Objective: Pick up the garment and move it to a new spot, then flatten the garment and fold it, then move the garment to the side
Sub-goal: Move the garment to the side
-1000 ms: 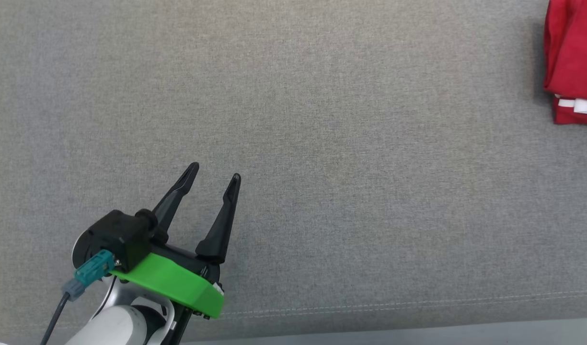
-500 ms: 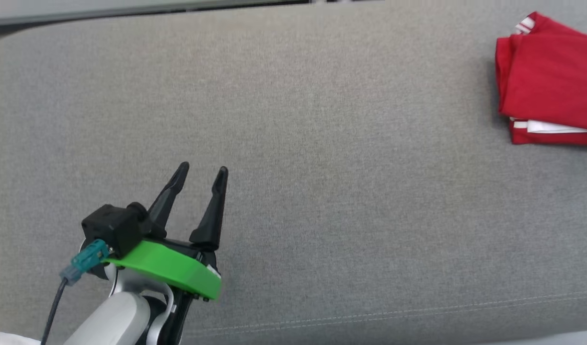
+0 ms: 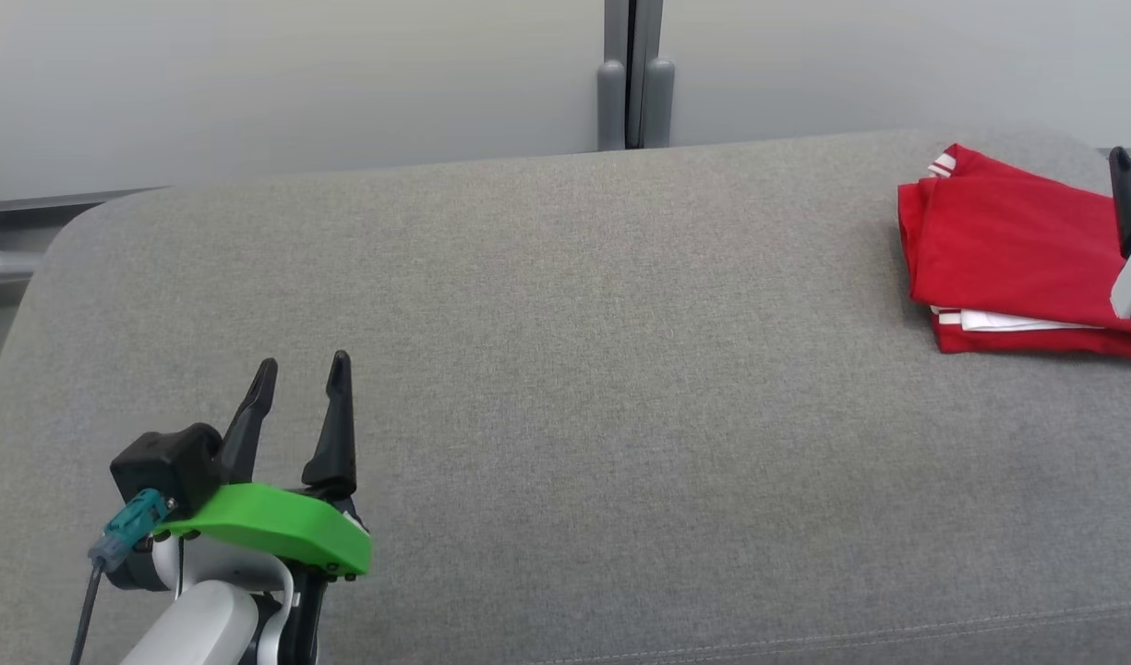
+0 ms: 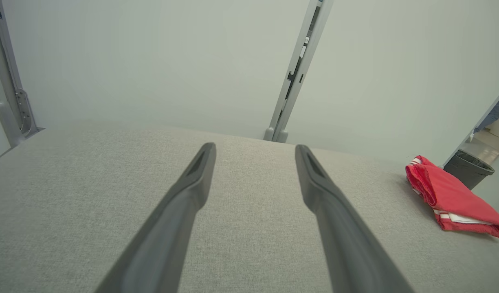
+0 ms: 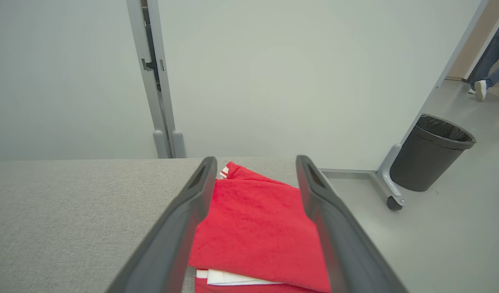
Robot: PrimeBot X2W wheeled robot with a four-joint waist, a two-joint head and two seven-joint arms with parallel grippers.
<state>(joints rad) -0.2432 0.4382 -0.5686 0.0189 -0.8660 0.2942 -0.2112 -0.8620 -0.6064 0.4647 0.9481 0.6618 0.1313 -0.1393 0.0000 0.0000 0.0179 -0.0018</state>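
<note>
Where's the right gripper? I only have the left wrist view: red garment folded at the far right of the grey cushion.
Observer: Right gripper is over the red garment. In its own wrist view one finger runs along each side of the cloth.
Operator: Gripping it?
Observer: No. The fingers stand wide apart with no cloth pinched between them. They don't touch it.
Operator: Anyone near?
Observer: Right wrist view shows a person's foot in a white shoe, in the opening past the black bin.
</note>
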